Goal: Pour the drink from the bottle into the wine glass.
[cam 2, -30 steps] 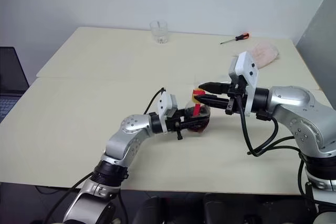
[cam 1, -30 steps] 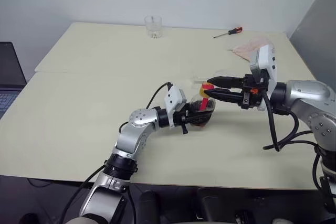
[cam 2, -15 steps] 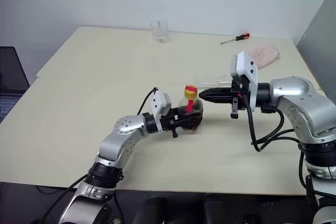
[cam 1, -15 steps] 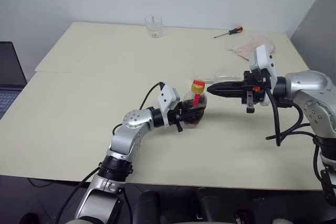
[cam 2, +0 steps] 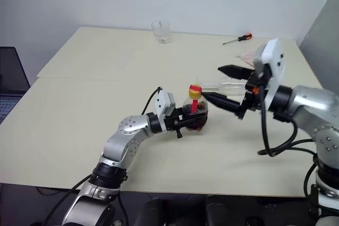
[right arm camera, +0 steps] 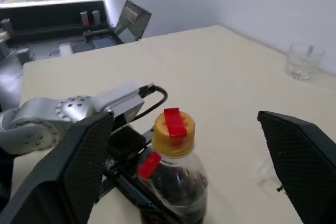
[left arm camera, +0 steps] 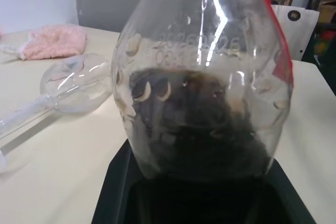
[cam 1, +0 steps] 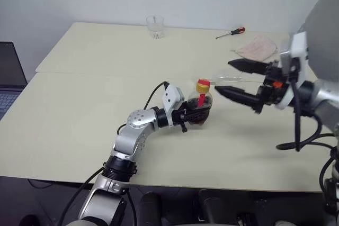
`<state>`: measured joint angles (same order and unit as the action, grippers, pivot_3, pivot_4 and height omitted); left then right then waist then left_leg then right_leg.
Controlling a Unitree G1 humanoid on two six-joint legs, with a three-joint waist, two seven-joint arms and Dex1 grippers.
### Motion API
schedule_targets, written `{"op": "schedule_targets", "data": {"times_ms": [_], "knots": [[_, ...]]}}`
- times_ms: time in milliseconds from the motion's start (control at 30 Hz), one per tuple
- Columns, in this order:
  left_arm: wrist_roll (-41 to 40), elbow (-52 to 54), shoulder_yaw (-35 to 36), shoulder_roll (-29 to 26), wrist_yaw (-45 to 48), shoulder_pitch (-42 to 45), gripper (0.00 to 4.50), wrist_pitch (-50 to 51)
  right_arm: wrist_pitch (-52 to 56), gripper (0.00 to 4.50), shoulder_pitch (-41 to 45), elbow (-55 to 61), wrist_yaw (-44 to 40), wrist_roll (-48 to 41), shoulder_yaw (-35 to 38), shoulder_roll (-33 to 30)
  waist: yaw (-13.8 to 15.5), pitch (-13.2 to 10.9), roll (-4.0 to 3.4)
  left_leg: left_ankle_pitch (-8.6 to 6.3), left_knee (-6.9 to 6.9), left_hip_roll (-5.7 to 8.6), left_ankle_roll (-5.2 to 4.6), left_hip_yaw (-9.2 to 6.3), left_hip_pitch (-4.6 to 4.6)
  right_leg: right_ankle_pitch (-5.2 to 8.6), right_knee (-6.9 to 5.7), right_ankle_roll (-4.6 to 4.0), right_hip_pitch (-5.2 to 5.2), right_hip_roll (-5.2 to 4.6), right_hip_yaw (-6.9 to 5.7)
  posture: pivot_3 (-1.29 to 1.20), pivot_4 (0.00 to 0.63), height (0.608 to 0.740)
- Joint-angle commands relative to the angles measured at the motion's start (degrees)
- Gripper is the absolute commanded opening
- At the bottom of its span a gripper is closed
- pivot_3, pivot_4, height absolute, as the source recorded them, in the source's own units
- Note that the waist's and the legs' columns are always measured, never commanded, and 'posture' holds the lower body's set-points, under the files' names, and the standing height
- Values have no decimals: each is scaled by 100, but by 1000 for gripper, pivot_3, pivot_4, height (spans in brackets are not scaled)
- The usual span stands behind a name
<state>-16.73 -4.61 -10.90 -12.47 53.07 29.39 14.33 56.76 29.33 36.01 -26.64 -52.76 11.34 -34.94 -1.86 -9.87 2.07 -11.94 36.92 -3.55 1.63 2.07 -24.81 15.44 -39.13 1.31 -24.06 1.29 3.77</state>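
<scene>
My left gripper (cam 1: 186,116) is shut on the round body of the bottle (cam 1: 199,110) and holds it upright just above the table (cam 1: 79,125). The yellow cap (cam 1: 203,84) with its red strip sits on the neck. The dark drink (left arm camera: 194,124) fills the bottle's lower half. Level with the cap and just to its right, my right gripper (cam 1: 222,76) stands wide open, touching nothing. The wine glass (cam 2: 225,85) lies on its side on the table behind the bottle, below the right gripper's fingers (cam 1: 249,66); its bowl (left arm camera: 79,82) is empty.
A short clear tumbler (cam 1: 154,26) stands at the table's far edge. A screwdriver (cam 1: 230,33) and a pink cloth (cam 1: 257,46) lie at the far right. A laptop (cam 1: 8,78) sits off the table's left side.
My right gripper, shut beside the cap half a second ago, has sprung wide open and its wrist has turned. The left gripper keeps its hold on the bottle.
</scene>
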Motion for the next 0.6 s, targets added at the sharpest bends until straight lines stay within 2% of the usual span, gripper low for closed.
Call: {"op": "schedule_targets", "data": {"times_ms": [33, 100, 233, 600], "knots": [[-59, 97, -12, 69, 63, 159, 1136, -213, 47, 4500, 140, 368, 808, -70, 5, 259, 7, 0, -1, 0, 1, 2, 0, 0, 0, 2, 0, 4, 0, -1, -1, 0, 150, 740], [-41, 50, -16, 68, 106, 181, 1136, -249, 52, 4500, 351, 418, 1332, 30, -184, 602, 2, 0, -1, 0, 3, 2, 0, 1, 0, 2, 3, 5, 3, -3, -4, 0, 150, 740], [-37, -1, -19, 85, 129, 206, 1136, -295, 62, 4500, 566, 383, 1866, 343, -586, 953, 5, 0, -2, 0, 0, 0, 0, 1, 0, 2, 4, 4, 2, -2, -3, 0, 150, 740], [21, -43, -30, 151, 118, 194, 1136, -412, -261, 4500, 757, -221, 2107, 1184, -1110, 1467, 6, 0, -2, 0, 2, 0, 0, 3, -1, -2, 5, -3, 1, -3, -4, 0, 150, 740]]}}
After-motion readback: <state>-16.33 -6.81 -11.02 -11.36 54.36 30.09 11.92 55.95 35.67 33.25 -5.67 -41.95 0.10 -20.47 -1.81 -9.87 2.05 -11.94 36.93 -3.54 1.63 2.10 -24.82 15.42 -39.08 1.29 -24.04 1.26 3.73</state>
